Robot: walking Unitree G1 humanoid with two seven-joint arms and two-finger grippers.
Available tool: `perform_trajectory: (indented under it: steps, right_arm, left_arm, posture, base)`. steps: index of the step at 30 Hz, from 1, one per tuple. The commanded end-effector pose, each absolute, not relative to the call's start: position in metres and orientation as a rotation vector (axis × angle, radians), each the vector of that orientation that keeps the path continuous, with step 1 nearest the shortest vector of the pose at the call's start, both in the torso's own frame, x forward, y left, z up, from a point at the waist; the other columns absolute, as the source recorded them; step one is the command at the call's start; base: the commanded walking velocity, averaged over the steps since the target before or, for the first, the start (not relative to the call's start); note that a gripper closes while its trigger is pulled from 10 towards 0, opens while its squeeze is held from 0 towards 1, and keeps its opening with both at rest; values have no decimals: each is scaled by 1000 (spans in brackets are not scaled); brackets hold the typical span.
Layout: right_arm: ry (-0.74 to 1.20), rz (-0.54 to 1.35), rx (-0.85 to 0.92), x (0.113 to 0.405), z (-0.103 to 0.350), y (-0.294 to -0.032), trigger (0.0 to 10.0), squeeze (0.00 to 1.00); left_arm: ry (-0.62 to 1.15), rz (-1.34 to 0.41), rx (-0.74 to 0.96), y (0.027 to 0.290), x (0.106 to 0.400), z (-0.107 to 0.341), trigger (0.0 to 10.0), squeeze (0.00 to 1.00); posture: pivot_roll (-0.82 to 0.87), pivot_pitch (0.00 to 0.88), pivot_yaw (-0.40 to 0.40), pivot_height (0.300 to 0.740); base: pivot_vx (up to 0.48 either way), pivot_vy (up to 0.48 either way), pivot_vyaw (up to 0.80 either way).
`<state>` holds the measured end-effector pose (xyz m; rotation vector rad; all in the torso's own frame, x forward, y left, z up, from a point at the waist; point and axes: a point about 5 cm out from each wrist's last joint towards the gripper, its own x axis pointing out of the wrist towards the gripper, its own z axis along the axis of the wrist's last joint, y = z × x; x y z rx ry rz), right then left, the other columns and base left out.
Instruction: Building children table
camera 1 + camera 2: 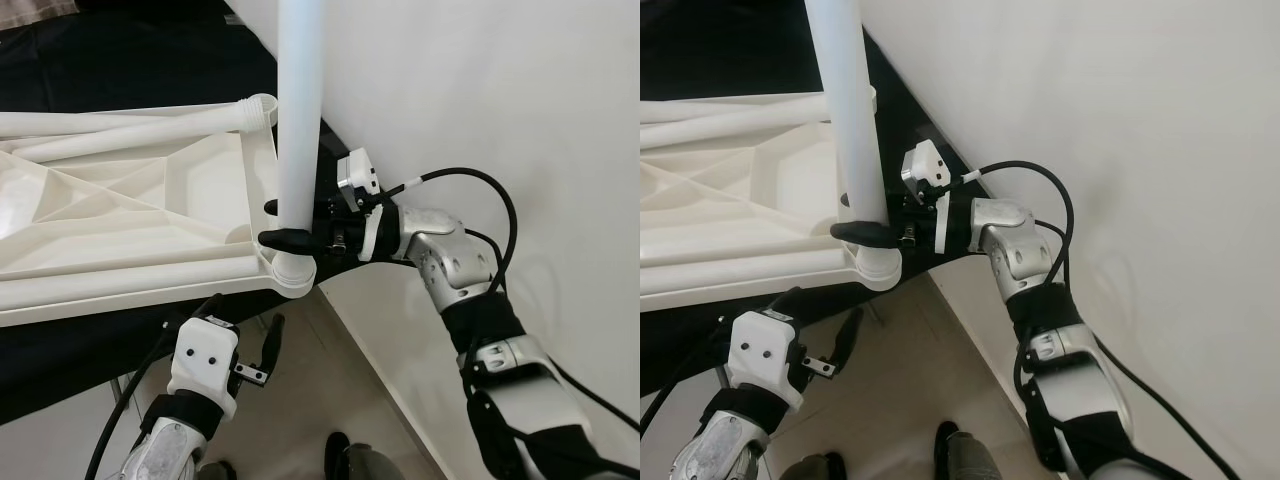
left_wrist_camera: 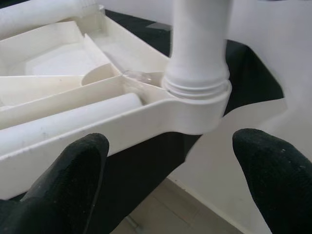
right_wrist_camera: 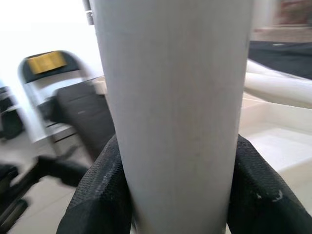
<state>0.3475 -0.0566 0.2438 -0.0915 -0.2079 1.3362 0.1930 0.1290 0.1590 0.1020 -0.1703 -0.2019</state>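
On black surface: white tabletop underside-up, corner socket overhanging edge | leg upright in socket | right gripper pinching leg just above socket | left gripper spread, below tabletop edge | spare legs lying on tabletop | no legible writing

Head stereo pair looking steeply down, both eyes sharing the upright white leg; left wrist close below its socket; right wrist pressed against the leg
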Motion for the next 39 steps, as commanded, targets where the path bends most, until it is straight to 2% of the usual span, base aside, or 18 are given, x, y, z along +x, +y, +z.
perform_trajectory:
  steps: [1, 2, 3, 4, 5, 9, 15, 16, 18, 19, 21, 22, 27, 28, 29, 39]
  right_arm:
    - [-169, 995, -52, 356, 229, -52, 0, 0]
    - [-132, 720, -91, 354, 216, -54, 0, 0]
    - [-132, 720, -91, 354, 216, -54, 0, 0]
    - [-108, 430, -146, 348, 205, -62, 0, 0]
    - [-108, 430, -146, 348, 205, -62, 0, 0]
    - [-138, 525, -61, 316, 207, -29, 0, 0]
    - [-191, 655, 1, 313, 217, -6, 0, 0]
    - [-218, 688, 3, 312, 224, 2, 10000, 0]
    - [-231, 715, 5, 311, 229, 6, 10000, 0]
    - [-248, 739, 13, 309, 233, 8, 10000, 702]
    - [-258, 788, 17, 307, 236, 12, 10000, 702]
    - [-264, 852, 35, 304, 239, 13, 10000, 1000]
    - [-264, 1014, 23, 309, 245, 5, 10000, 1000]
    - [-268, 1064, 1, 313, 246, -1, 10000, 86]
    - [-272, 1096, -13, 316, 248, -5, 10000, 0]
    - [-237, 1435, -259, 341, 264, -42, 10000, 0]
  left_arm:
    - [-150, -201, 97, 128, 190, 155, 10000, 0]
    - [-151, -200, 98, 128, 191, 155, 10000, 0]
    - [-151, -200, 98, 128, 191, 155, 10000, 0]
    - [-151, -198, 99, 128, 191, 155, 10000, 0]
    - [-151, -198, 99, 128, 191, 155, 10000, 0]
    - [-150, -199, 102, 129, 194, 154, 10000, 0]
    - [-152, -203, 106, 128, 197, 152, 10000, 0]
    - [-154, -201, 107, 128, 198, 152, 10000, 0]
    - [-155, -199, 108, 128, 198, 152, 10000, 0]
    - [-156, -197, 109, 128, 199, 152, 10000, 0]
    - [-157, -196, 109, 128, 199, 152, 10000, 0]
    - [-157, -196, 109, 129, 199, 153, 10000, 0]
    - [-158, -197, 108, 128, 197, 154, 10000, 0]
    - [-158, -197, 108, 128, 197, 154, 10000, 0]
    - [-158, -196, 108, 128, 197, 154, 10000, 0]
    - [-152, -200, 106, 127, 185, 157, 10000, 0]
  posture:
    - [65, 263, -101, 740]
    - [63, 260, -100, 740]
    - [63, 260, -100, 740]
    - [64, 259, -99, 740]
    - [64, 259, -99, 740]
    - [56, 241, -80, 740]
    - [69, 221, -84, 740]
    - [70, 220, -86, 740]
    - [71, 222, -88, 740]
    - [71, 222, -88, 740]
    - [71, 222, -88, 740]
    - [72, 226, -86, 740]
    - [76, 237, -87, 740]
    - [80, 242, -90, 740]
    - [80, 242, -90, 740]
    - [114, 288, -95, 740]
  base:
    - [0, 0, 0]
    - [0, 0, 0]
    - [0, 0, 0]
    - [0, 0, 0]
    - [0, 0, 0]
    - [0, 0, 0]
    - [0, 0, 0]
    - [0, 0, 0]
    - [0, 0, 0]
    - [0, 0, 0]
    - [0, 0, 0]
    - [0, 0, 0]
    - [0, 0, 0]
    - [0, 0, 0]
    - [0, 0, 0]
    - [0, 0, 0]
